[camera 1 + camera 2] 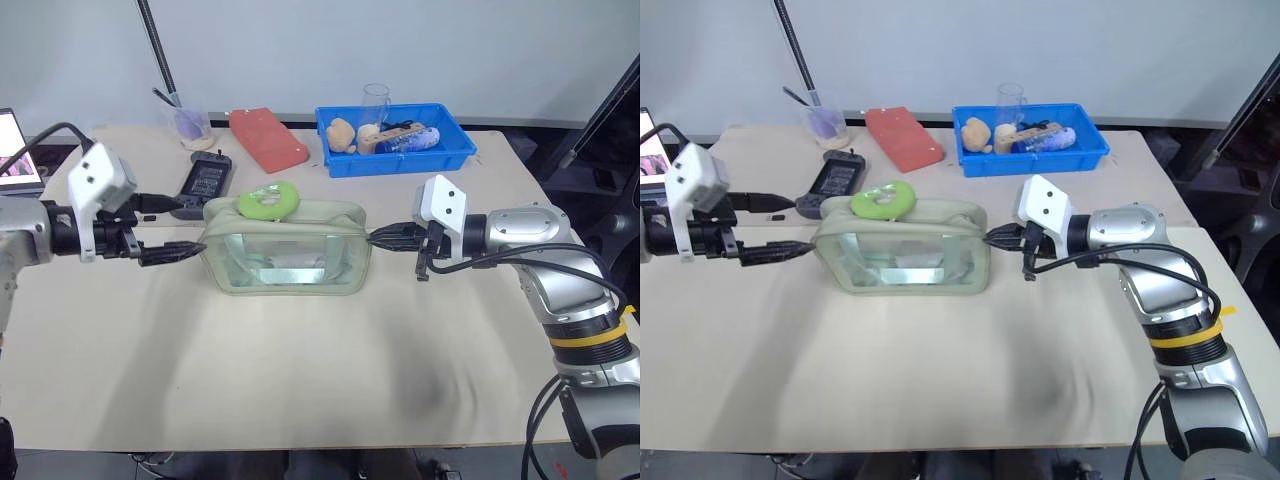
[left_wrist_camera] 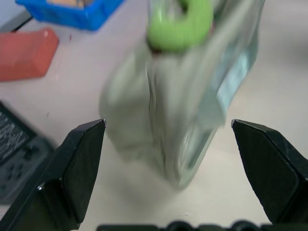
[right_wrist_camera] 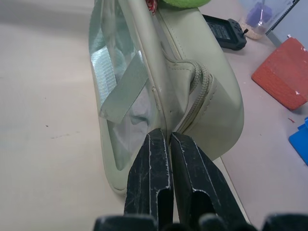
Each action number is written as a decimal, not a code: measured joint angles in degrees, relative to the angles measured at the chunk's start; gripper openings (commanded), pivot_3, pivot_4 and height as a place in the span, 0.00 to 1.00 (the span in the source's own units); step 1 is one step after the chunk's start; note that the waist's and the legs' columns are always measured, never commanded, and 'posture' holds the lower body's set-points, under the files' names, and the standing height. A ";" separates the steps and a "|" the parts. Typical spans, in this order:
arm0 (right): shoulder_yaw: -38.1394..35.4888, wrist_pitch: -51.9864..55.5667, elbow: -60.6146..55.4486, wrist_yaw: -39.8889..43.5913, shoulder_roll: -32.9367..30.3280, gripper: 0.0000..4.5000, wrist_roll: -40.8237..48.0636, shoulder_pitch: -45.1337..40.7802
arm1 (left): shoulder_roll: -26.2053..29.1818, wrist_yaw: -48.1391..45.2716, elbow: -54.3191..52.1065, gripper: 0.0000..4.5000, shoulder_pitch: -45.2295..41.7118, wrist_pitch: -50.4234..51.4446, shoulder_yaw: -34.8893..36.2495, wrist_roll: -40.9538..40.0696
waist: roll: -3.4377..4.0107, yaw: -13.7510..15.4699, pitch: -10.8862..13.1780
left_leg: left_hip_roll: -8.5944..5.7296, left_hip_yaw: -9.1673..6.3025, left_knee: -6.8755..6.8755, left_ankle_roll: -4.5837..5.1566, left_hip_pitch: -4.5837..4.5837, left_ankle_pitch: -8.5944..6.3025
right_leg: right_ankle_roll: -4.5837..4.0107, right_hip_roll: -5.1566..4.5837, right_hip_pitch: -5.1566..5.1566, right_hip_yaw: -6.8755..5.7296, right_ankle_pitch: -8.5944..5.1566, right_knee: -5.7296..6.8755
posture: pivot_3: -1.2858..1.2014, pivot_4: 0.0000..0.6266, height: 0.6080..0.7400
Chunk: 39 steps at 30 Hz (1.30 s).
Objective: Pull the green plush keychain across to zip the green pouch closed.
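We can read no text, label, brand, number or sign anywhere on the table. The dark handheld device [image 1: 204, 183] behind the green pouch [image 1: 287, 249] carries rows of pale markings, but they are too small for us to make out. The screen [image 1: 18, 150] at the table's left edge shows only blurred shapes, and the bottle [image 1: 407, 140] lying in the blue bin [image 1: 394, 157] bears a wrapper we cannot read.
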 measured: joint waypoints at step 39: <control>1.16 13.50 16.07 -2.81 15.30 1.00 4.80 -24.31 | -5.43 -0.62 2.23 0.00 0.50 -4.29 -3.24 5.75 | 0.01 -0.76 0.01 | 0.04 0.02 -0.02 0.01 -0.04 0.00 | -0.31 0.06 -0.19 0.01 0.09 0.22 | 0.52 0.24 1.00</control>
